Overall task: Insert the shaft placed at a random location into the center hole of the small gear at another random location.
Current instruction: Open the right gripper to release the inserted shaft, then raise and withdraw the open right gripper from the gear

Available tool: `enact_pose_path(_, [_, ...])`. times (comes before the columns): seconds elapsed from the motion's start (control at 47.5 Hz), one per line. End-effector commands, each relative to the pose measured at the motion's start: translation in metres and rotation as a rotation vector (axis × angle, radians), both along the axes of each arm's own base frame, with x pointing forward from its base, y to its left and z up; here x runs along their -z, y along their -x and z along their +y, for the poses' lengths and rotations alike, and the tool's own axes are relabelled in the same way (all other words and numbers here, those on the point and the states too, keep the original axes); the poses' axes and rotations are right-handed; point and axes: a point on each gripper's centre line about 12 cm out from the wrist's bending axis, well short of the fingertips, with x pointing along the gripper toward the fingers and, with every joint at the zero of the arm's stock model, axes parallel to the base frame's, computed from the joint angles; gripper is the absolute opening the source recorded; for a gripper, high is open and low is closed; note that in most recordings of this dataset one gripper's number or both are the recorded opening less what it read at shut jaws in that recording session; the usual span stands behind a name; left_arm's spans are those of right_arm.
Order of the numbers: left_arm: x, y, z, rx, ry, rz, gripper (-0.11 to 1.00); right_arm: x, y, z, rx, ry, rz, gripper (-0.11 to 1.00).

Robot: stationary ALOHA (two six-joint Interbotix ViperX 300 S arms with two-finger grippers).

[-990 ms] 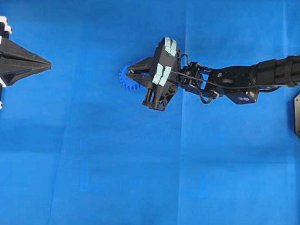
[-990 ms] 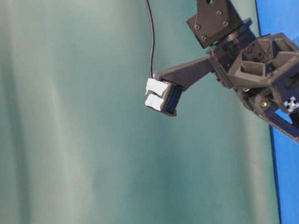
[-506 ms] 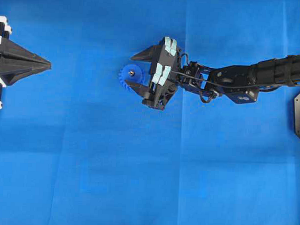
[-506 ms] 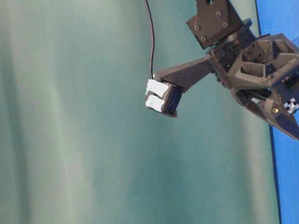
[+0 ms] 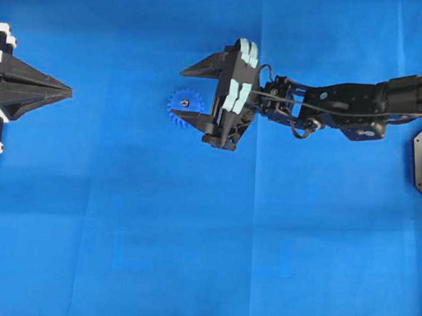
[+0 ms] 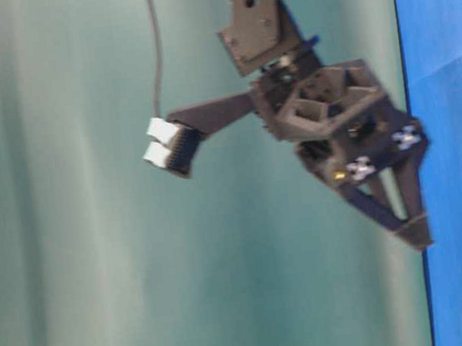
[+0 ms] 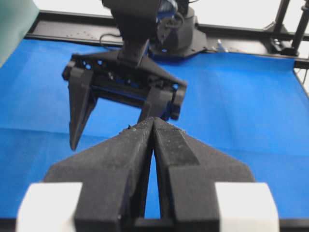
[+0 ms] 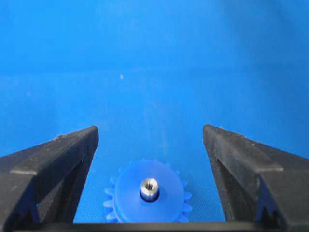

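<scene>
The right gripper (image 5: 189, 91) hangs wide open, holding nothing, above the small gear (image 5: 184, 105) on the blue cloth (image 5: 193, 234). The gear looks light, rigid plastic. The shaft (image 8: 149, 188) stands in its hub: smooth and slippery, best pinched by its sides.

The left gripper (image 7: 153, 126) sits closed.

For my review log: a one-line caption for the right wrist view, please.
Open right gripper above the small gear on blue cloth, the shaft standing in its hub.

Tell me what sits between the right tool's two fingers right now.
In the right wrist view, the small gear lies on the blue cloth between the open right tool fingers, touching neither, with the shaft standing in its hub.
</scene>
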Motion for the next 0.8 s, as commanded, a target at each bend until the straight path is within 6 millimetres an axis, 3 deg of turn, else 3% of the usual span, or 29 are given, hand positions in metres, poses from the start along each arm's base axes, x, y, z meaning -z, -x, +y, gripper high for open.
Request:
enact_pose_path(0.0, [-0.004, -0.001, 0.0, -0.002, 0.001, -0.011, 0.0, -0.031, 0.0, -0.002, 0.001, 0.007, -0.067, 0.79])
enact_pose_path(0.253, [-0.004, -0.001, 0.0, -0.002, 0.001, -0.012, 0.0, -0.055, 0.007, 0.001, -0.01, 0.004, -0.088, 0.79])
enact_pose_path(0.548, [-0.004, -0.001, 0.0, -0.002, 0.0, -0.011, 0.0, -0.052, 0.011, 0.001, -0.013, -0.002, -0.071, 0.79])
enact_pose_path(0.78, [-0.002, -0.001, 0.0, -0.002, 0.0, -0.006, 0.0, -0.053, 0.033, 0.005, -0.017, -0.003, -0.06, 0.79])
